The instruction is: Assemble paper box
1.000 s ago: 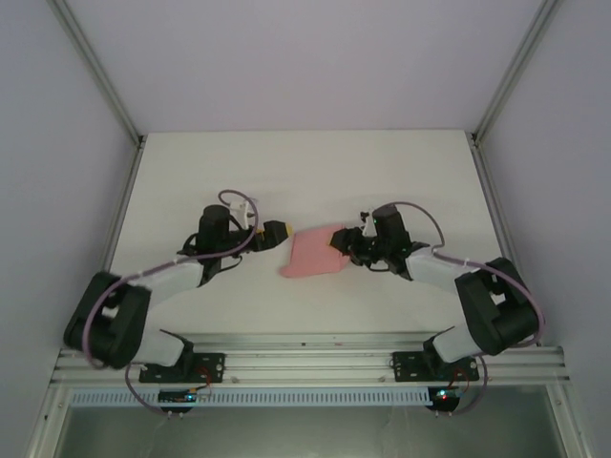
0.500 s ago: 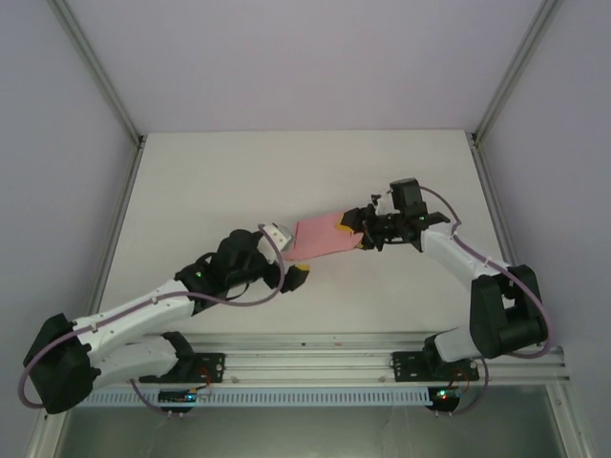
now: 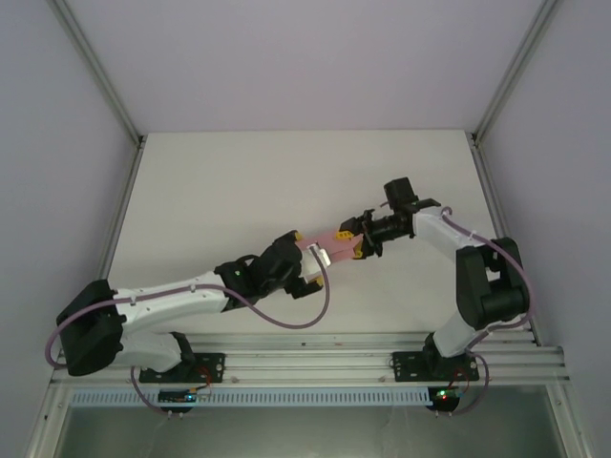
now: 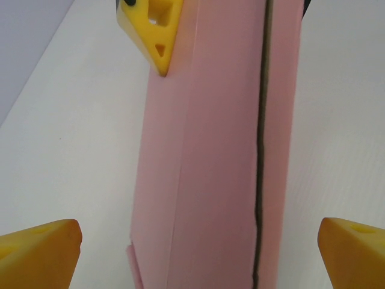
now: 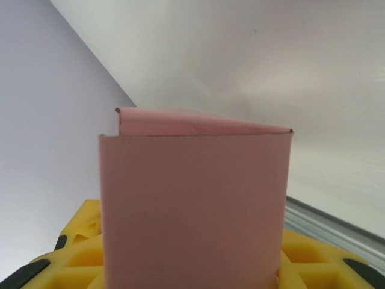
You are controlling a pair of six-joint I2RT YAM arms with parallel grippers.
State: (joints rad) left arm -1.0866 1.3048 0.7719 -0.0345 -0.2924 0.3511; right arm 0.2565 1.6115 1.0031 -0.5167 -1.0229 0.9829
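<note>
- The paper box (image 3: 327, 239) is pale pink thin card, folded into a long, narrow rectangular sleeve.
- From above it sits just below the frame's middle and runs left to right.
- Its right end is pinched in the right claw (image 3: 355, 241).
- The left wrist view shows a dark seam along its length, right of centre.
- The right wrist view shows a flat panel at lower centre, with a second layer behind its top edge.

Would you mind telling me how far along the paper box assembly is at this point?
Done: the paper box is folded into a long rectangular body rather than lying flat. In hand: the right gripper is shut on one end, and the open left gripper straddles the other. Left: a dark seam along one face looks unclosed, and I cannot tell whether its ends are closed.
</note>
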